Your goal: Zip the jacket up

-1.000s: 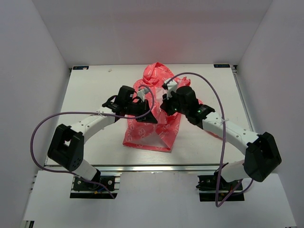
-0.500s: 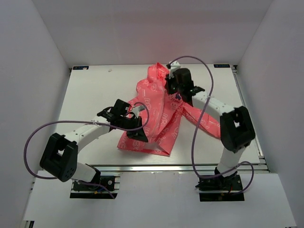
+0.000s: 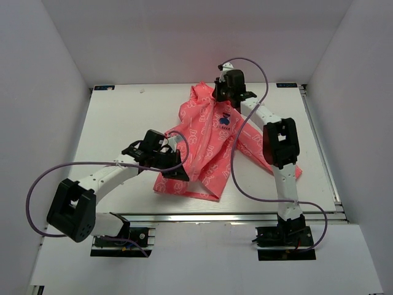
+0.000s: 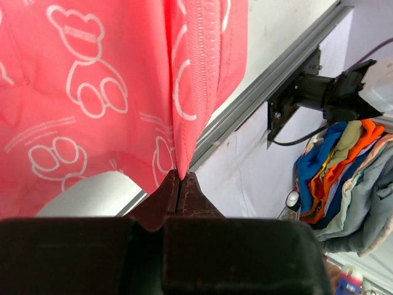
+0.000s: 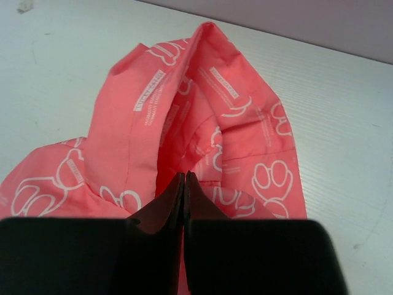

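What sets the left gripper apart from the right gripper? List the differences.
The left gripper pinches the jacket at its bottom hem; the right gripper grips up by the hood, at the far end. The left gripper's arm is bent low; the right gripper's arm reaches straight out. The zipper runs away from the left gripper; the right gripper faces the hood opening. Both are shut, the left on pink fabric, the right on the zipper pull.
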Robot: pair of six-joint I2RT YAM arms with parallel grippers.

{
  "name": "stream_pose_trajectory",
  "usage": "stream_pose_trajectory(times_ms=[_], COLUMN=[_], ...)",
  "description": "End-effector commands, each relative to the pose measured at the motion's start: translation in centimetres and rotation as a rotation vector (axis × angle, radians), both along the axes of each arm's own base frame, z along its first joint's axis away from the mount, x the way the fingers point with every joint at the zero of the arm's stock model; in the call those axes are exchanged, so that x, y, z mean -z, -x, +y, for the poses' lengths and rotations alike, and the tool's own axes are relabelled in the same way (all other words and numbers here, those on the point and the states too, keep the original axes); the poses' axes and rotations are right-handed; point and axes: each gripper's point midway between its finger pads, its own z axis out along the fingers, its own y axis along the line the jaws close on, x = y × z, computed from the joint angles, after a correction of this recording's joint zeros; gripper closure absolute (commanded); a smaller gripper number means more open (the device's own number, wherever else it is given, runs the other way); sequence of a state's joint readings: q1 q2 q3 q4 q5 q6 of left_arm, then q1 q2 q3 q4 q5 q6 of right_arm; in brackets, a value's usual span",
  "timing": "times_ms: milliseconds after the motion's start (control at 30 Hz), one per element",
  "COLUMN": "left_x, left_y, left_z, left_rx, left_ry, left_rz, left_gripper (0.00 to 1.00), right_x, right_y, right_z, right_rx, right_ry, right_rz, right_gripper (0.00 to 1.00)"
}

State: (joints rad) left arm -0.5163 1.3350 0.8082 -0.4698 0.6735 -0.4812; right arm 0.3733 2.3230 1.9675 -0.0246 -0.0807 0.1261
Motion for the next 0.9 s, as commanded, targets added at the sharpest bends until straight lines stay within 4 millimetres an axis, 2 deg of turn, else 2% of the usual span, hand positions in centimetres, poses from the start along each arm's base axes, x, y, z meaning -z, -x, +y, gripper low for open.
stream_pose_trajectory(times_ms=[0, 33, 67, 100, 133, 167, 200, 267, 300, 333, 367, 400, 433, 467, 500, 533, 567, 600, 633, 700, 733, 800, 867], left_x=[0.5, 0.4, 0.8, 0.7, 0.2, 0.2, -0.4, -1.5, -1.5, -3.6, -4.0, -4.7, -5.5, -5.7, -5.7, -4.7, -4.5, -2.5, -1.8, -1.3, 0.2, 0.1, 1.2], left_y=[3.7, 3.3, 3.0, 2.7, 2.0, 1.9, 0.9, -0.1, -1.5, -3.6, -4.5, -5.8, -8.0, -9.2, -10.3, -11.8, -13.7, -15.0, -16.1, -18.8, -20.3, -22.5, -23.8], left_z=[0.7, 0.6, 0.6, 0.6, 0.4, 0.6, 0.4, 0.5, 1.1, 1.0, 1.9, 2.3, 3.2, 3.6, 4.2, 5.1, 6.0, 6.4, 6.7, 5.6, 4.9, 3.7, 2.7], left_rx=[0.040, 0.041, 0.037, 0.036, 0.035, 0.030, 0.019, 0.002, -0.038, -0.072, -0.109, -0.149, -0.219, -0.256, -0.302, -0.351, -0.407, -0.436, -0.456, -0.464, -0.460, -0.452, -0.427], left_ry=[-0.046, -0.046, -0.066, -0.075, -0.077, -0.098, -0.108, -0.133, -0.194, -0.205, -0.252, -0.275, -0.307, -0.320, -0.335, -0.380, -0.387, -0.421, -0.416, -0.380, -0.366, -0.330, -0.307], left_rz=[0.167, 0.158, 0.159, 0.153, 0.129, 0.136, 0.098, 0.071, 0.023, -0.055, -0.070, -0.105, -0.159, -0.183, -0.192, -0.195, -0.211, -0.171, -0.158, -0.193, -0.194, -0.229, -0.231], left_gripper=[1.00, 0.93, 0.82, 0.66, 0.50, 0.25, 0.03, 0.02, 0.02, 0.02, 0.02, 0.02, 0.02, 0.02, 0.02, 0.02, 0.02, 0.02, 0.02, 0.02, 0.02, 0.02, 0.02], right_x=[-10.4, -10.4, -10.4, -10.6, -10.9, -11.1, -12.2, -12.5, -11.5, -13.6, -13.8, -11.6, -12.8, -11.5, -8.9, -8.5, -7.2, -4.5, -3.4, -1.2, 0.4, 2.0, 4.0], right_y=[-4.0, -3.3, -2.8, -1.8, -1.0, -0.4, 0.6, 2.0, 3.0, 4.1, 4.8, 5.6, 6.6, 7.7, 8.9, 10.1, 11.1, 13.2, 14.2, 16.2, 17.3, 18.4, 19.3], right_z=[-3.1, -2.7, -2.4, -1.4, -1.0, -0.9, -0.6, -1.0, -1.3, -2.3, -3.0, -4.5, -5.6, -6.5, -7.9, -8.8, -9.5, -10.5, -10.8, -11.3, -11.6, -11.6, -11.5], right_rx=[0.050, 0.012, -0.023, -0.095, -0.131, -0.156, -0.193, -0.192, -0.195, -0.181, -0.154, -0.107, -0.072, -0.045, -0.010, 0.019, 0.042, 0.067, 0.072, 0.059, 0.061, 0.047, 0.027], right_ry=[-0.095, -0.090, -0.091, -0.103, -0.105, -0.106, -0.110, -0.110, -0.111, -0.122, -0.138, -0.129, -0.143, -0.140, -0.131, -0.124, -0.108, -0.070, -0.055, -0.020, -0.003, 0.010, 0.016], right_rz=[-0.283, -0.276, -0.270, -0.265, -0.251, -0.237, -0.234, -0.182, -0.143, -0.163, -0.144, -0.079, -0.073, 0.001, 0.084, 0.115, 0.156, 0.223, 0.249, 0.325, 0.373, 0.420, 0.470], right_gripper=[1.00, 1.00, 1.00, 1.00, 0.84, 0.60, 0.11, 0.11, 0.11, 0.11, 0.11, 0.11, 0.11, 0.11, 0.11, 0.11, 0.11, 0.11, 0.11, 0.11, 0.11, 0.11, 0.11])
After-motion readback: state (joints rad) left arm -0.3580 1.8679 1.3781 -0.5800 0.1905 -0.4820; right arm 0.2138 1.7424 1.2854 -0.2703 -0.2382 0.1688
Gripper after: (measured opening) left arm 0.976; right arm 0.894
